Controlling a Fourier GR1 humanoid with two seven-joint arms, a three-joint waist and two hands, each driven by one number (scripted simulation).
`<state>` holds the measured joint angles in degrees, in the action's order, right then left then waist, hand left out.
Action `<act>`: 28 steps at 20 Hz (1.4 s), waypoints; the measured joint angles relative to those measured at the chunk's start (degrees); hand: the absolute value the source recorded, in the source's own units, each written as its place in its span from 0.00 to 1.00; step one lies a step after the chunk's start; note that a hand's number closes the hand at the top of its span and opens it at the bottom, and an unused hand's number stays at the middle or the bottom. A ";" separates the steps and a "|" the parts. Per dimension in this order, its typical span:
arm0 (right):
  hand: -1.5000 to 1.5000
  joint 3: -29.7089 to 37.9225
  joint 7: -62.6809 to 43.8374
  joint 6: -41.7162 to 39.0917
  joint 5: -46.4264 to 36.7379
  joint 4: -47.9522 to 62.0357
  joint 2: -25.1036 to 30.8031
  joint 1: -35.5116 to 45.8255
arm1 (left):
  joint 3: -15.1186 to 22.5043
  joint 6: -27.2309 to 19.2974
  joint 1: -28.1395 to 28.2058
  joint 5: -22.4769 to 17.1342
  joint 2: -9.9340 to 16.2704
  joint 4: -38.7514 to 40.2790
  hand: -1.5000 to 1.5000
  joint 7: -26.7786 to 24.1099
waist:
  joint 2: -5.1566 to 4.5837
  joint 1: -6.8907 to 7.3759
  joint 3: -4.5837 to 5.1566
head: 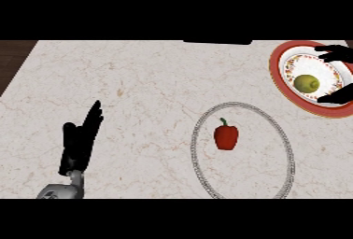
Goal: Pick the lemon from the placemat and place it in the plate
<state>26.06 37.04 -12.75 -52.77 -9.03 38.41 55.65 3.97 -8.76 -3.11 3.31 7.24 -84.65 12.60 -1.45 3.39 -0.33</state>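
Resting low at the view's left, the left hand (81, 140) stands open, fingers straight and up, idle. At upper right, the right hand (336, 70) spreads over the plate (281, 70), thumb and fingers parted on either side of the lemon (307, 83) and apparently not touching it. The lemon, a small yellow-green ball, lies on the plate's white centre inside a red rim. Release looks complete; a clean finish means lifting the hand straight away without nudging the fruit. A red pepper (226, 136) sits on the ringed placemat (283, 140) on the counter (138, 84).

Lemon (307, 83) lies in the plate (284, 56), right hand (335, 53) spread around it.
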 measured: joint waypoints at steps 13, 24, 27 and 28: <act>0.00 13.80 1.92 -14.23 14.85 3.67 5.47 -1.20 | -0.25 0.06 -0.93 0.10 -0.23 0.58 0.50 0.24 | -0.29 0.05 -0.05; 0.00 13.76 3.83 -14.47 16.61 0.87 4.17 -4.92 | -0.33 0.56 -0.85 0.13 -0.05 0.34 0.50 0.32 | -0.24 0.28 -0.09; 0.00 13.48 3.82 -13.27 16.71 0.39 3.59 -5.45 | -0.10 0.50 -0.40 0.43 -0.24 0.48 0.50 -0.32 | -0.29 0.46 -0.08; 0.00 13.36 3.86 -12.60 16.67 0.29 3.22 -5.68 | -0.15 0.43 -0.66 0.46 -0.38 0.83 0.50 -0.55 | -0.33 0.49 -0.07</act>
<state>39.41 40.90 -25.35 -36.09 -8.74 41.63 49.97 3.82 -8.33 -3.77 3.77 6.87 -83.82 12.05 -1.78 3.88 -0.41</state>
